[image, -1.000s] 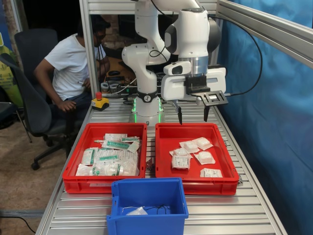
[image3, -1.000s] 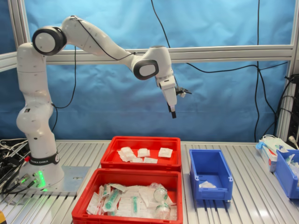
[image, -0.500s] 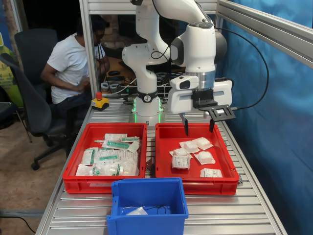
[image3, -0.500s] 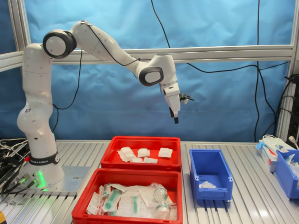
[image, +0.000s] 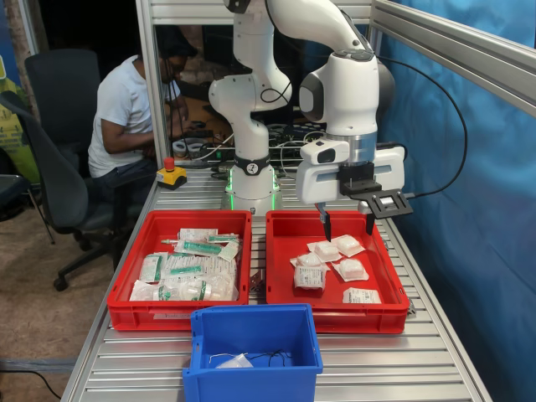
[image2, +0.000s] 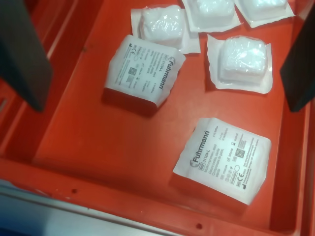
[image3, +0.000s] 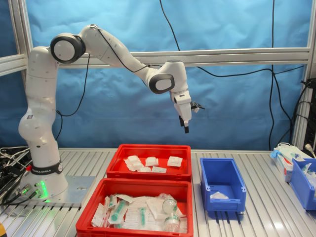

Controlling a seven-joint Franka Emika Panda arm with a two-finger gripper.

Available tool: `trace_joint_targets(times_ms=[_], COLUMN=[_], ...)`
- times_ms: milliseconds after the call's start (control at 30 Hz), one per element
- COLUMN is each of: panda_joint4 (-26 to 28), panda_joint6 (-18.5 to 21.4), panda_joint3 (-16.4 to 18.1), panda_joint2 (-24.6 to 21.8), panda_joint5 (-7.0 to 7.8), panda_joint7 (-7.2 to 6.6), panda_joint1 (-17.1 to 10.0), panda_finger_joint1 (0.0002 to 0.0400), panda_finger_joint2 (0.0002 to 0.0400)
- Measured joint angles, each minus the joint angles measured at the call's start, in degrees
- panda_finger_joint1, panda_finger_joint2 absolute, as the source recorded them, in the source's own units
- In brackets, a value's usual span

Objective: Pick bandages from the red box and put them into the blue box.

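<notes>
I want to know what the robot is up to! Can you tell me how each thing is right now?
tool: open, empty, above the red box
red box: holds several white bandages
blue box: one pouch inside
other red tray: crowded with green-printed packets

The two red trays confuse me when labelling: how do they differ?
The red box under the end effector holds a few square white bandages, with much bare floor. The twin red tray is crowded with green-printed packets, its floor mostly covered. Both are shallow, rimmed and sit side by side.
</notes>
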State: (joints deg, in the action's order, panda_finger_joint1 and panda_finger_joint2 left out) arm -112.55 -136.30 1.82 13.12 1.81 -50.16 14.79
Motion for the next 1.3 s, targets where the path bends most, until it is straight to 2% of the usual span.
trace_joint_targets(times_ms=[767,1300], panda_joint4=[0.2,0.4], panda_joint6=[0.0,0.0], panda_joint3=[0.1,0.1], panda_joint2=[4.6,5.4], panda_joint5=[0.00,0.00], panda_joint7=[0.00,0.00], panda_joint1=[1.9,2.4], panda_finger_joint1=[0.0400,0.0400], panda_finger_joint2=[0.0400,0.0400])
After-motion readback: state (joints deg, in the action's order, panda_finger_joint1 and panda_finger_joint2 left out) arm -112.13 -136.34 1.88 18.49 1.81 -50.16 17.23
